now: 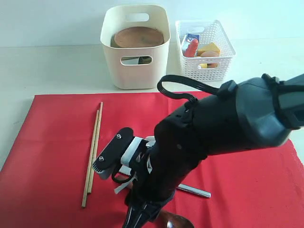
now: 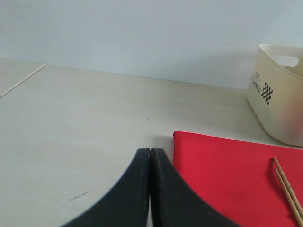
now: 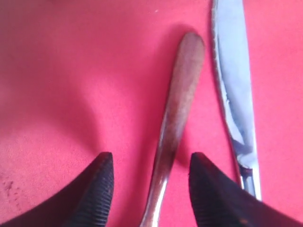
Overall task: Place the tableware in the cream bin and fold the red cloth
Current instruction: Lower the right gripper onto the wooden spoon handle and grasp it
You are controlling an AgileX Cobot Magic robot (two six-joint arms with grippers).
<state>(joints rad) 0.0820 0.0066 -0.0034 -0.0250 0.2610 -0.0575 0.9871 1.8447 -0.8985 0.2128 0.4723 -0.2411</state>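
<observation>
A bright red cloth (image 1: 47, 142) is spread flat on a pale table (image 1: 57, 66). Its far edge stops just short of a cream bin (image 1: 135, 76) and a white lattice basket (image 1: 209, 66), which stand side by side. A round brown plate (image 1: 138, 37) is seen inside the bin.

A pair of wooden chopsticks (image 1: 92, 152) is laid side by side on the left part of the cloth. Open red fabric is left between them and the cloth's left edge. The middle and near part of the cloth is hidden by the dark right arm (image 1: 213, 128), which is angled down toward the near edge.

In the right wrist view the right fingers (image 3: 102, 189) are held well apart and nothing is gripped. The handle of a dark wooden spoon (image 3: 177, 104) lies between them, with red cloth showing on either side. A steel knife (image 3: 232, 85) lies just beside the spoon, parted from it by a thin strip of cloth. Bare cloth lies on the spoon's other side.

The left fingers (image 2: 142, 189) are pressed together and empty, beside the cloth's corner, with bare table stretching away from them.
</observation>
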